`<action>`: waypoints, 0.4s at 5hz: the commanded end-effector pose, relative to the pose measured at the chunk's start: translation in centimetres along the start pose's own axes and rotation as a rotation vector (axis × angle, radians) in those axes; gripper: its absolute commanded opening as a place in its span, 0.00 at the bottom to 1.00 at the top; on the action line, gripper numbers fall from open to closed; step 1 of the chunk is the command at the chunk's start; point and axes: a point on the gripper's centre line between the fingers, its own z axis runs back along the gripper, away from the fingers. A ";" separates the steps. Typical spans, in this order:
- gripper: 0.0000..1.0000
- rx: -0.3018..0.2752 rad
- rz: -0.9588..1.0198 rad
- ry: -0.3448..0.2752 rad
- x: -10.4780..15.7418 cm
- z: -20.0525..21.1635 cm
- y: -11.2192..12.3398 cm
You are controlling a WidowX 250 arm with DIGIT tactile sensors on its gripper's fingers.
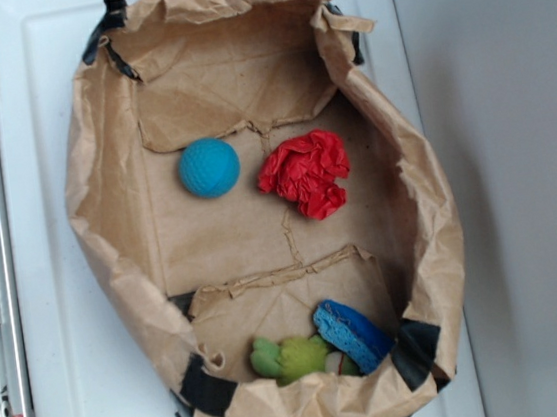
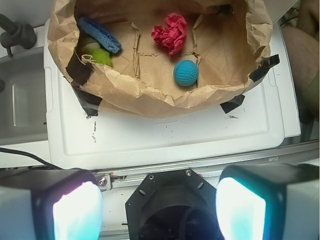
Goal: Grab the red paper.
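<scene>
Open and empty, the end effector (image 2: 159, 200) shows in the wrist view with its two glowing fingers (image 2: 75, 210) spread wide, well back from the brown paper bag (image 1: 111, 238) on the white counter (image 1: 47, 295). Inside the bag, the red paper (image 1: 307, 172) lies on the flat bottom just beside the blue ball (image 1: 208, 167), not touching it. A blue sponge (image 1: 351, 334) and a green soft toy (image 1: 290, 357) sit at the bag's other end, well apart from the paper.

Pincer (image 2: 159, 200): 2 pale glowing pads, black octagonal screwed mount between.
</scene>
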 end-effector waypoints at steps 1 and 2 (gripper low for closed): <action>1.00 0.000 0.000 0.000 0.0 0.0 0.0; 1.00 -0.047 0.027 -0.073 4.9 -1.2 -1.4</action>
